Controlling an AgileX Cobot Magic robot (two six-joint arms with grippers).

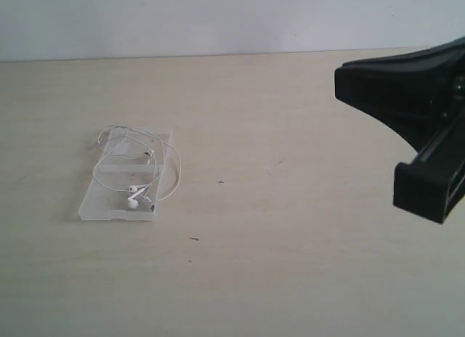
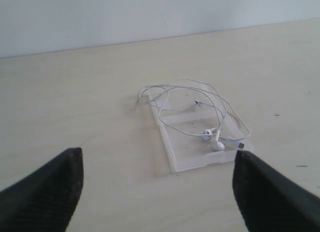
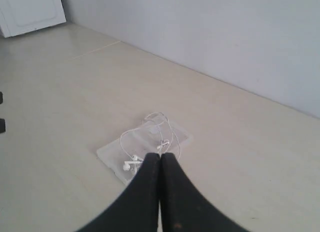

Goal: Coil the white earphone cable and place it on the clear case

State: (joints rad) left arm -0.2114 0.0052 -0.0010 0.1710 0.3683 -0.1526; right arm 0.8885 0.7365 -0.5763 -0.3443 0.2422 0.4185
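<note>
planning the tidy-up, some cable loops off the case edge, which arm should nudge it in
Left. The left gripper is open, with the clear case and white earphone cable ahead of it; the right gripper is shut and looks farther off.

white earphone cable loosely looped, lying on clear case

No legible txt, brand or nos. in any view. The clear case, left of centre in the ext. frame, shows no readable print; too blurry for more.
</note>
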